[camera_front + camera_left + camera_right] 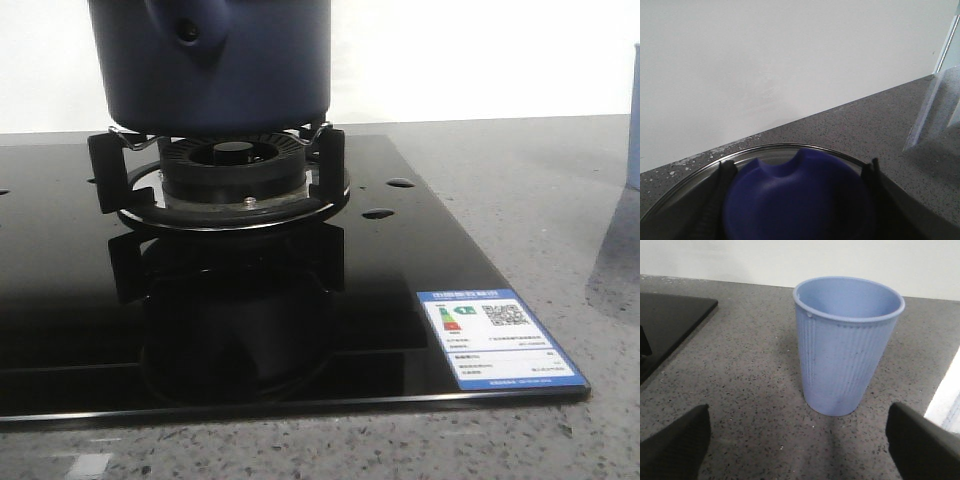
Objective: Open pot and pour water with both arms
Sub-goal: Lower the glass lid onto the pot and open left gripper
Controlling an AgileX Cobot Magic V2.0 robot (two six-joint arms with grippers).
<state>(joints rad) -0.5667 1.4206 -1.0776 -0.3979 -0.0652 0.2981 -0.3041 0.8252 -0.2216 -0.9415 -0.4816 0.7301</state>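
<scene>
Large round navy-blue matte pot (210, 60) sits on the black burner grate (225, 170) of the glossy black glass hob (300, 300).

Left pincer (797, 200) straddles a dark blue knob (800, 195), apparently the lid's; contact cannot be told.

Right pincer (797, 440) wide, empty, facing pale blue ribbed plastic cup (847, 345) on grey speckled surface (740, 380).

Judgement: opening barely begun; pouring remains.

showing a matt navy finish on the pot (215, 65), smooth throughout. gleaming glossy black glass on the hob (400, 270), mirroring the burner (232, 170) with its dull dark metal. looking like speckled grey stone on the tabletop (755, 390). appearing as ribbed matt plastic on the pale blue cup (847, 345).
</scene>
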